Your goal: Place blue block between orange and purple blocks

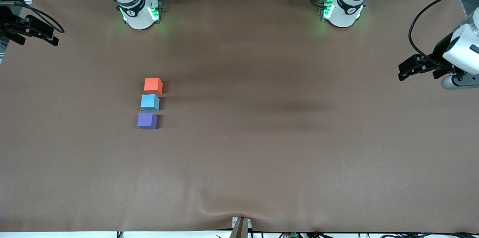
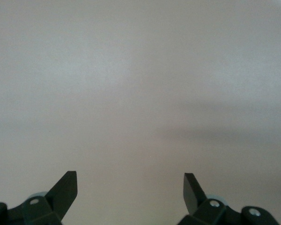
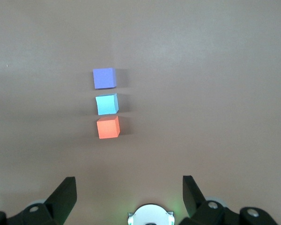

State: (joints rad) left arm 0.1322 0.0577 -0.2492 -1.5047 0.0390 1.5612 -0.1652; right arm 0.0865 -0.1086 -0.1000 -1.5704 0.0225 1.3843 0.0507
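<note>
Three small cubes stand in a close row on the brown table (image 1: 262,155), toward the right arm's end. The orange block (image 1: 153,85) is farthest from the front camera, the blue block (image 1: 150,102) is in the middle, and the purple block (image 1: 147,121) is nearest. Narrow gaps separate them. The right wrist view shows the same row: orange (image 3: 107,127), blue (image 3: 107,104), purple (image 3: 104,78). My right gripper (image 3: 129,185) is open and empty, high over its own base, near the left edge of the front view. My left gripper (image 1: 402,72) is open and empty (image 2: 130,180) over the table's edge at the left arm's end.
The right arm's base (image 1: 138,11) and the left arm's base (image 1: 342,9) stand along the table's back edge. My right gripper with its cable (image 1: 28,28) hangs at the table's edge at the right arm's end. The left wrist view shows only bare table.
</note>
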